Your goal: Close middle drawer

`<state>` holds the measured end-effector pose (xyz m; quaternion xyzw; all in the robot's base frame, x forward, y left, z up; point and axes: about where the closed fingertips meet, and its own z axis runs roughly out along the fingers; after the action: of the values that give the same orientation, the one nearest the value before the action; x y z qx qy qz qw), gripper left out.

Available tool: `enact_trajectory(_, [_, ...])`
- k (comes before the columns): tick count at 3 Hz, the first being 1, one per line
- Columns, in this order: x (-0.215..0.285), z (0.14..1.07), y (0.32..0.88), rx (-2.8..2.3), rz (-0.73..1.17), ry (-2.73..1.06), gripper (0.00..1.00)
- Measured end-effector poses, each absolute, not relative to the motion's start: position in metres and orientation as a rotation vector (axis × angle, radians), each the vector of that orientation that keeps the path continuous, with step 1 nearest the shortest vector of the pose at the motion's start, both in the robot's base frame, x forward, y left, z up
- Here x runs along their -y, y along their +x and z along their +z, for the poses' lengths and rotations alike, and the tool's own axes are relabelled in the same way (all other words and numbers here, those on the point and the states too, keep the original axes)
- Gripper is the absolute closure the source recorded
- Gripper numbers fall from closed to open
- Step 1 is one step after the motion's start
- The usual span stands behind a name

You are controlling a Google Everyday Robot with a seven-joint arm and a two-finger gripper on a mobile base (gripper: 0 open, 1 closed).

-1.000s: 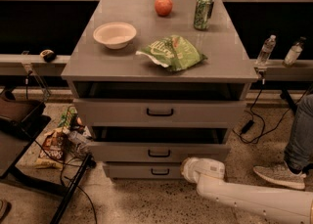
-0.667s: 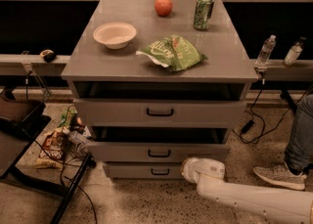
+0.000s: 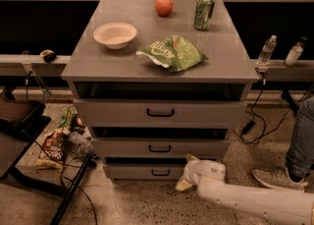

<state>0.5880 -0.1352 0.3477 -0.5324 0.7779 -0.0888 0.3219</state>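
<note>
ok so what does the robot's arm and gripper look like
The arm is a smooth, white, rounded tube with a bulbous white wrist joint; no cables show. The gripper, low beside the bottom drawer, looks pale tan.

My arm (image 3: 245, 200): thick smooth tube in a glossy white casing. A rounded white wrist housing (image 3: 208, 171), slightly wider, caps it. Gripper (image 3: 187, 174) is just past that housing, low near the floor (image 3: 147, 204); I see pale yellowish-tan parts on it.
</note>
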Motion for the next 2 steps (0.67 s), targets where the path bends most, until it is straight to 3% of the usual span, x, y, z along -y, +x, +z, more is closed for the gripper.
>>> enact_trajectory(1, [0.1352, 0.3477, 0.5880, -2.043, -0.233, -1.398, 0.00])
enact_trajectory(2, [0.1351, 0.3477, 0.5877, -2.043, -0.233, -1.398, 0.19])
